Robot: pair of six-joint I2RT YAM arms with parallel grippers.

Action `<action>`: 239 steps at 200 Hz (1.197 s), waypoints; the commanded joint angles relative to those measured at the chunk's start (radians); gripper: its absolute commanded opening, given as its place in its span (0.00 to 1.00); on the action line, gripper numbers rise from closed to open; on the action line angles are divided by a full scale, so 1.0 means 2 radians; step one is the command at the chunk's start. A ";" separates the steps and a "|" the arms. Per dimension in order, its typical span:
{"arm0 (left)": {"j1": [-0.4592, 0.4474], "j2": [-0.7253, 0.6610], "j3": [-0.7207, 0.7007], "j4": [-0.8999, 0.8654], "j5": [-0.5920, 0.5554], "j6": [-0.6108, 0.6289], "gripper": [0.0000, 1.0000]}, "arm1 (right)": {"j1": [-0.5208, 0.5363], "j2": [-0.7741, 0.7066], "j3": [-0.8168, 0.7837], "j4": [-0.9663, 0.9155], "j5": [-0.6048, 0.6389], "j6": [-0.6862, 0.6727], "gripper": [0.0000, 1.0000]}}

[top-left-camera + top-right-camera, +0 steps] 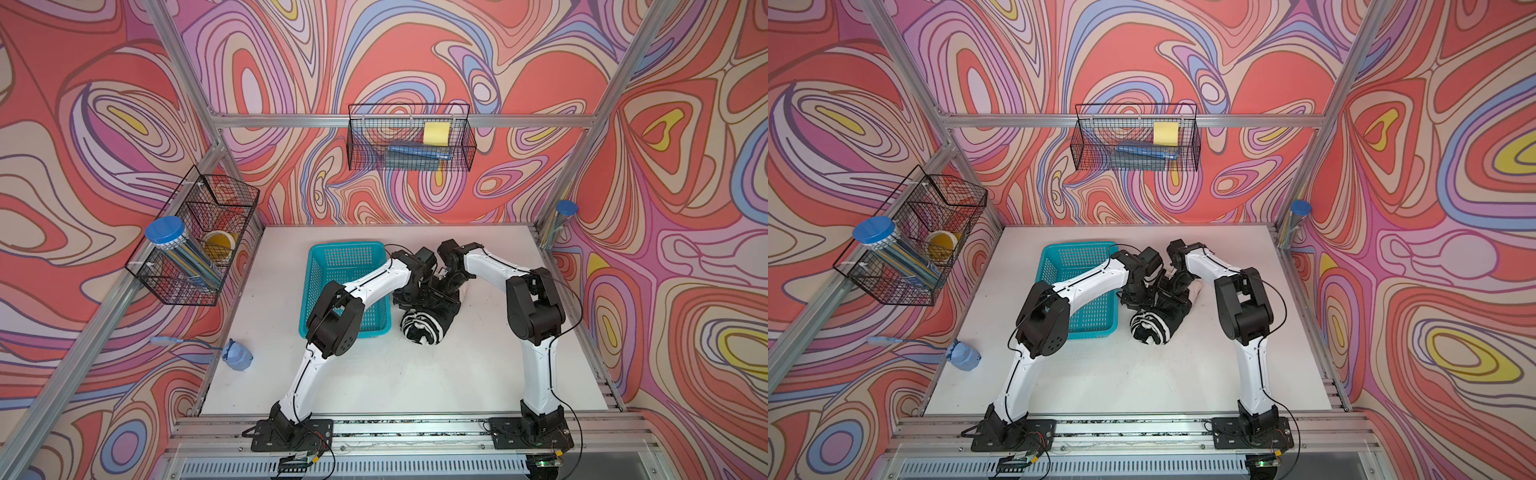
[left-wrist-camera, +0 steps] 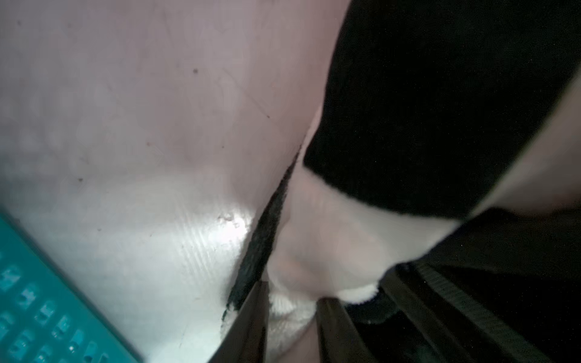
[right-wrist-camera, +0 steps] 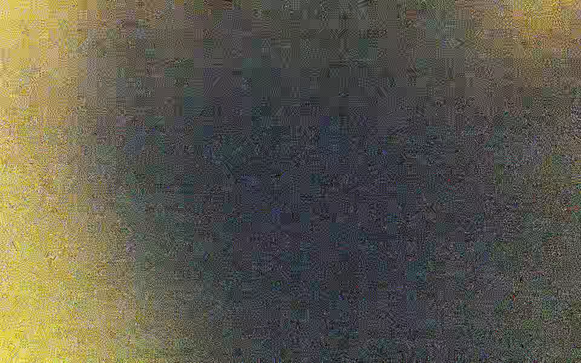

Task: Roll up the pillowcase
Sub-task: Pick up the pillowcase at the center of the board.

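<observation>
Pillowcase (image 1: 424, 326) sits mostly rolled on the table (image 1: 374, 374), just beside the teal basket (image 1: 376, 331) — soft, light plush (probably springs open), so I'd grab the loose edge. Left gripper (image 2: 295, 292) pinches a white fold; right gripper (image 1: 451, 284) — can't tell.

Around me, swirling red, pink and lilac walls (image 1: 415, 50) hang behind aluminium framing (image 1: 291, 120); my white surface (image 1: 374, 374) is evenly lit.

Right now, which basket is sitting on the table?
The teal basket: it rests on the table, while the side wire basket and back wire basket hang higher up.
</observation>
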 commanded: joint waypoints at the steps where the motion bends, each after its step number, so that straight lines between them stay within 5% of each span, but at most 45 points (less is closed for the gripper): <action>1: 0.003 0.031 0.012 0.065 0.036 0.003 0.35 | -0.010 0.028 -0.026 0.027 0.063 0.007 0.20; 24: 0.003 0.045 -0.002 0.063 0.047 0.004 0.35 | -0.010 0.019 -0.023 0.027 0.063 0.010 0.21; 73: 0.004 0.065 -0.032 0.064 0.042 0.011 0.34 | -0.019 -0.071 -0.039 0.049 0.025 0.039 0.51; 140: 0.010 0.081 -0.022 0.041 0.042 0.026 0.30 | -0.051 -0.226 -0.136 0.050 0.004 0.011 0.74; 207: 0.021 0.087 0.006 0.022 0.053 0.039 0.28 | -0.057 -0.289 -0.310 0.195 -0.035 -0.032 0.86; 239: 0.031 0.084 0.005 0.021 0.062 0.040 0.28 | -0.071 -0.257 -0.308 0.212 -0.003 -0.060 0.88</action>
